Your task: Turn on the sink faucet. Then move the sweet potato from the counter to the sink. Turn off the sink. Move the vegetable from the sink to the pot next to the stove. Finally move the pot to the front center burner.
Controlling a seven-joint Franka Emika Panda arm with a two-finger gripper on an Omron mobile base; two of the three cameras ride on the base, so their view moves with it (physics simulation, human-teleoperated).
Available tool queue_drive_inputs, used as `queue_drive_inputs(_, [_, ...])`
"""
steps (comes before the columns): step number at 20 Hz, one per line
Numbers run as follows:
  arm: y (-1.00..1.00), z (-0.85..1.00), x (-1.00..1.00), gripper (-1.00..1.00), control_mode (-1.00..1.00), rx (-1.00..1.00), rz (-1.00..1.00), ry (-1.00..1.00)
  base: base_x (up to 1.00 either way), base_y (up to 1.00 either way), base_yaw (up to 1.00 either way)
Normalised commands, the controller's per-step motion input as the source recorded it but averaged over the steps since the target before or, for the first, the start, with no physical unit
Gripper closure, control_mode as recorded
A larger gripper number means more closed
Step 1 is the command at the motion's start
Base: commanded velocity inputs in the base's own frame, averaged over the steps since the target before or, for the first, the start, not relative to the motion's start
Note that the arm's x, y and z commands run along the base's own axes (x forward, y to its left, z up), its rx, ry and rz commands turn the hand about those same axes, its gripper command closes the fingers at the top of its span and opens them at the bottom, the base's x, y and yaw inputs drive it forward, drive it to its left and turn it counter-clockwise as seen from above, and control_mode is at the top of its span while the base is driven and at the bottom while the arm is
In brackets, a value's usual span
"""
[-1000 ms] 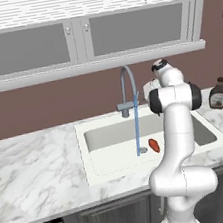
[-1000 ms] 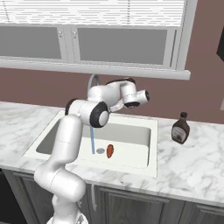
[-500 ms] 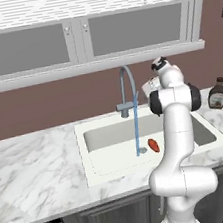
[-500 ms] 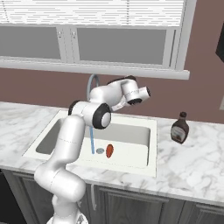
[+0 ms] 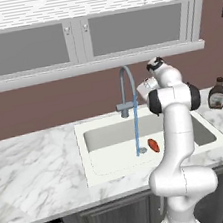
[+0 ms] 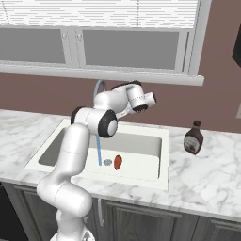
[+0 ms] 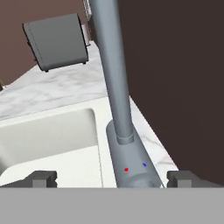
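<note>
Jaws spread wide, the gripper (image 7: 112, 179) straddles the sink faucet (image 7: 114, 87) base at bottom centre, gripping nothing. Mid-frame, water streams into the sink (image 5: 111, 165), with the sweet potato (image 5: 153, 145) lying just right of the stream. Further back, a toaster (image 7: 57, 41) at upper left, a brown bottle (image 6: 193, 139) at right.

A kitchen: marble counter (image 5: 36, 170), sink (image 5: 92, 154) under a window (image 5: 85, 26), toaster (image 7: 56, 41)

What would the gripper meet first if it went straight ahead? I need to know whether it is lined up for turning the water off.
The open gripper would likely meet the sink faucet base first.
</note>
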Motion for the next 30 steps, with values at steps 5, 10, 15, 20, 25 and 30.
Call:
queue_drive_inputs(5, [0.18, 0.01, -0.02, -1.00, -1.00, 0.00, -0.01, 0.00, 0.00, 0.00, 0.00])
queue_drive_inputs(10, [-0.38, 0.00, -0.09, -1.00, -1.00, 0.00, -0.13, 0.00, 0.00, 0.00, 0.00])
queue_drive_inputs(15, [-0.34, 0.00, -0.01, -1.00, -1.00, 0.00, -0.13, 0.03, 0.00, 0.00, 0.00])
queue_drive_inputs(20, [-0.02, 0.00, 0.33, -1.00, -1.00, 0.01, -0.01, 0.02, 0.00, 0.00, 0.00])
queue_drive_inputs(25, [0.00, -0.05, 0.42, -1.00, -1.00, 0.02, 0.00, 0.02, 0.00, 0.00, 0.00])
queue_drive_inputs(30, [0.00, -0.16, 0.51, -1.00, -1.00, 0.02, 0.02, 0.03, 0.00, 0.00, 0.00])
